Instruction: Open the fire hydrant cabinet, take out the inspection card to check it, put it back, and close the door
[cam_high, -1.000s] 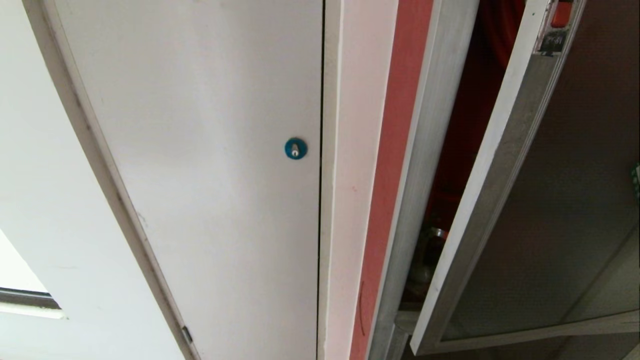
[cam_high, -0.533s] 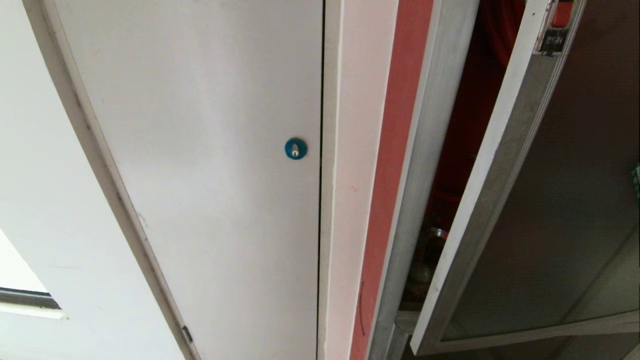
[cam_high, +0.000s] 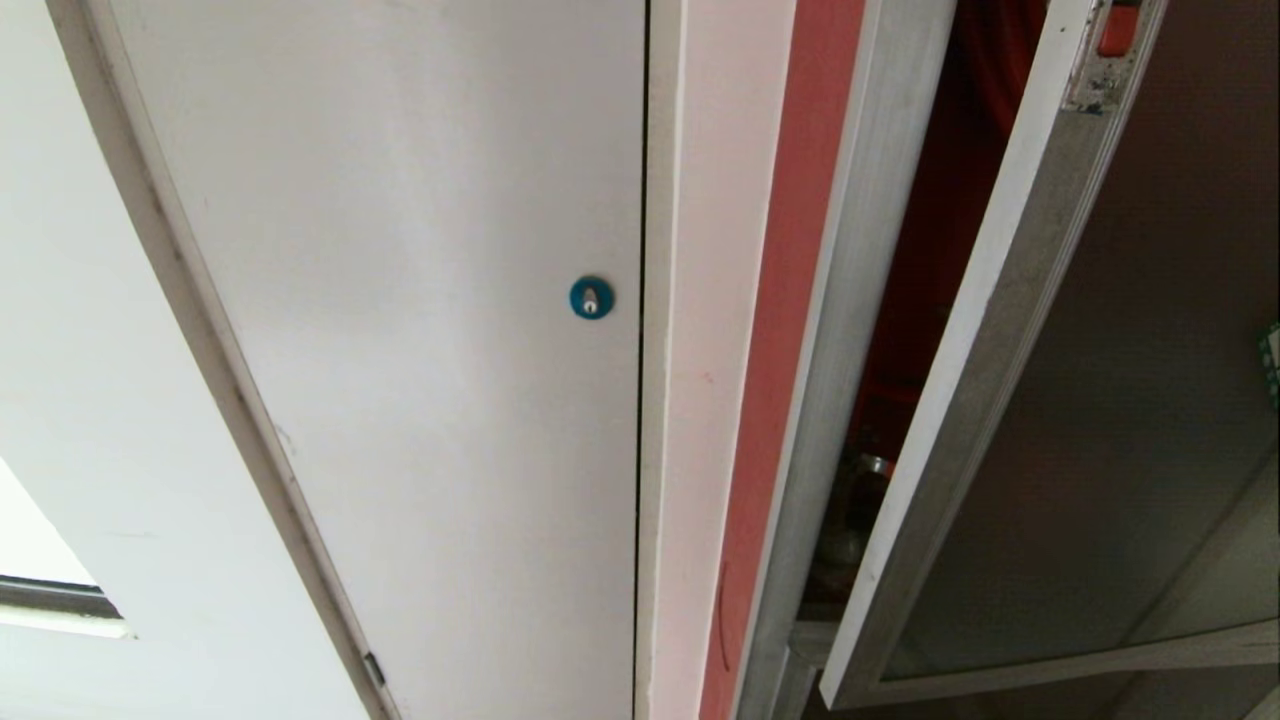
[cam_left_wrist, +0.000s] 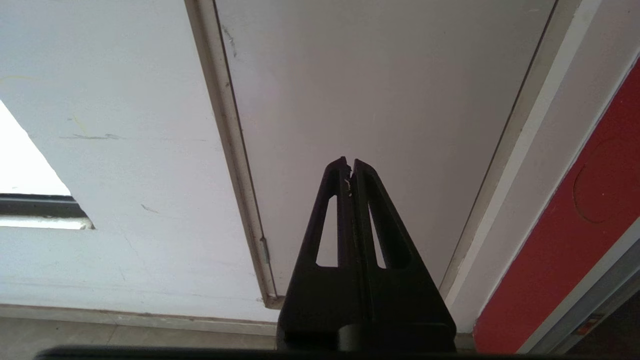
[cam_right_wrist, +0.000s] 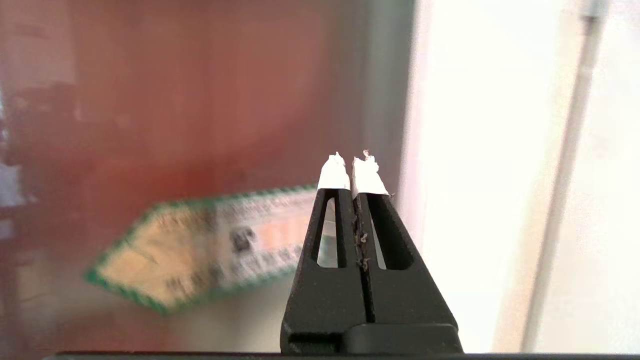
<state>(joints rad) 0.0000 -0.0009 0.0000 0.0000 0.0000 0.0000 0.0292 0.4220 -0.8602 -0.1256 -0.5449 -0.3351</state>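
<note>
The fire hydrant cabinet (cam_high: 850, 300) stands at the right in the head view, its silver frame around a dark red inside (cam_high: 930, 250). Its door (cam_high: 1130, 400), dark tinted glass in a silver frame, hangs partly open, with a small red latch (cam_high: 1117, 28) at the top. No arm shows in the head view. My right gripper (cam_right_wrist: 354, 162) is shut and empty, its white-taped tips close in front of the door glass, next to the green-edged hexagonal sticker (cam_right_wrist: 200, 250). My left gripper (cam_left_wrist: 348, 162) is shut and empty, facing the white door. The inspection card is out of view.
A plain white door (cam_high: 400, 350) with a round blue lock (cam_high: 591, 297) fills the middle, hinged on its left. A pale jamb and a red strip (cam_high: 790, 300) separate it from the cabinet. A window ledge (cam_high: 50, 595) lies at the lower left.
The latch end of the cabinet door has shifted slightly to the left in the head view. The white door and the wall stay where they were.
</note>
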